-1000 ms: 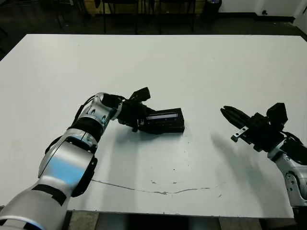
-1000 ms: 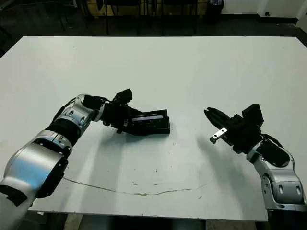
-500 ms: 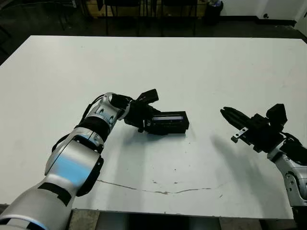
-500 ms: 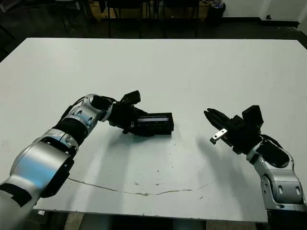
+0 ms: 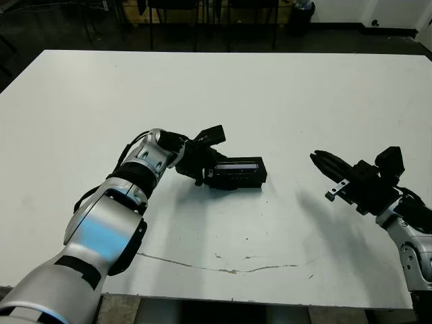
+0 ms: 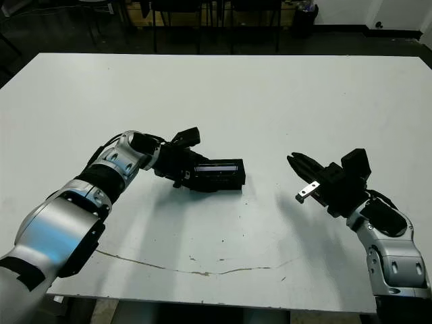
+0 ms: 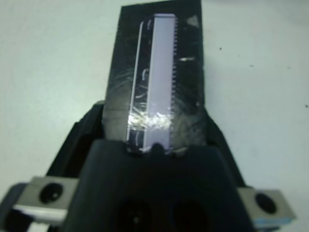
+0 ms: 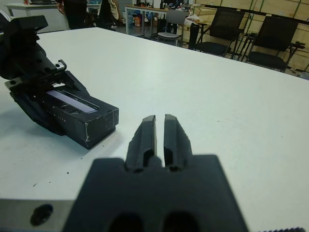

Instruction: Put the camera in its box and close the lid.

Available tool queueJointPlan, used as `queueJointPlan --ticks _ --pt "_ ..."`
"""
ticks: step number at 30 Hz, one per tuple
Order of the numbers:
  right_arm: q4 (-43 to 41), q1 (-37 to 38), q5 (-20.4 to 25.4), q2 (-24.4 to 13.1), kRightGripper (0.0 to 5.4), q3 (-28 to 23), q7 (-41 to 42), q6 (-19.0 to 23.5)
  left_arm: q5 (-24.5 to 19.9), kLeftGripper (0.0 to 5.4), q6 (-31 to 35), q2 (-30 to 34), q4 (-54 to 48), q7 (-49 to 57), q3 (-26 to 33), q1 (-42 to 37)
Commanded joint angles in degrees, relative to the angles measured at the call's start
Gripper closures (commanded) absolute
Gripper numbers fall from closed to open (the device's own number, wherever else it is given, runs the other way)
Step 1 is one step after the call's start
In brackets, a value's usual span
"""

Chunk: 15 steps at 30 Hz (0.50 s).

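Lid (image 5: 237, 166) slightly rightward, left end effector (image 5: 204, 171) around it.

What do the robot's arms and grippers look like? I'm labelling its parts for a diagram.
Both arms have glossy silver shells with black joint bands and thin black cables near the wrists. The left gripper and right gripper are matte black with two tapered fingers; the right carries a small silver bracket.

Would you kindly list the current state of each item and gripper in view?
Flat black lid with pale grey window strip: seated on the box, closed.
Black box: shut, resting on the white table.
Left gripper: at the box's end.
Right gripper: shut, empty.
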Motion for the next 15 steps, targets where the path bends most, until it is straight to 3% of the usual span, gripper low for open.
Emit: queueJointPlan --ticks 1,11,15 --pt "0.8 1.0 0.1 0.0 5.4 -0.1 0.4 -0.6 5.0 1.45 -0.8 -5.0 1.9 1.3 -4.4 6.1" --pt "1.1 1.1 0.0 0.1 5.4 0.2 0.4 -1.2 4.8 0.03 -3.2 -0.3 1.0 -3.6 -3.8 6.6" --pt "0.1 1.4 -0.4 -0.1 5.4 0.3 -0.2 -0.7 5.1 0.01 -5.2 1.5 0.4 -3.6 -3.9 7.3"
